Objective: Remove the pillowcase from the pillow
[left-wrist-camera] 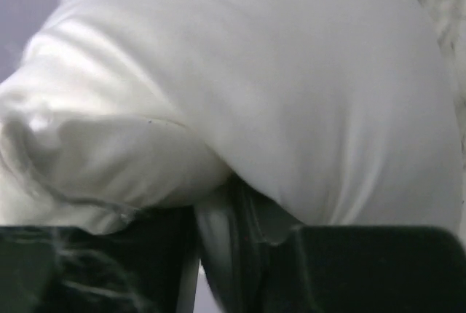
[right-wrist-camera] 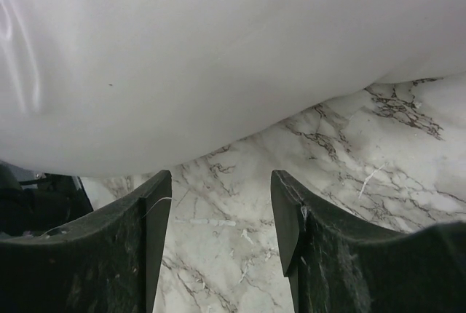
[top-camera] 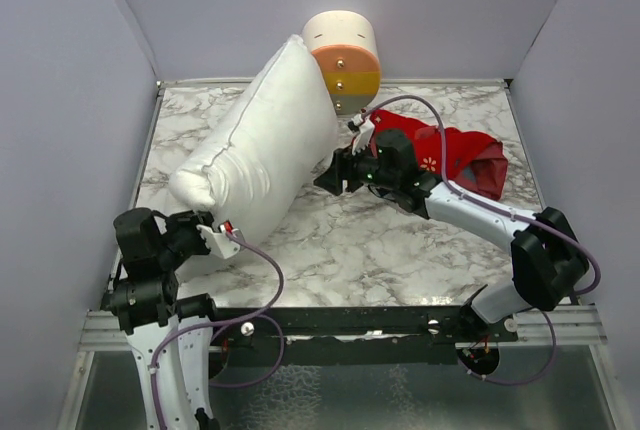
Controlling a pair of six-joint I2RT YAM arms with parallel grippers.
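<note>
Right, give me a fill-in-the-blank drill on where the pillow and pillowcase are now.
1. The uncovered pillow is ____ in colour.
2. The pillowcase, lying crumpled on the table, is bright ____.
3. The right fingers stand open over bare ____.
4. The left fingers pinch the ____'s near end.
Missing: white; red; marble; pillow.

The plump white rectangular fabric pillow (top-camera: 262, 140) is lying slantwise across the left of the veined marble table (top-camera: 370, 250), its far end reaching beside the cream-and-orange cylinder (top-camera: 343, 60) at the back, with the crumpled red fabric pillowcase (top-camera: 465, 160) lying apart at the right.
</note>
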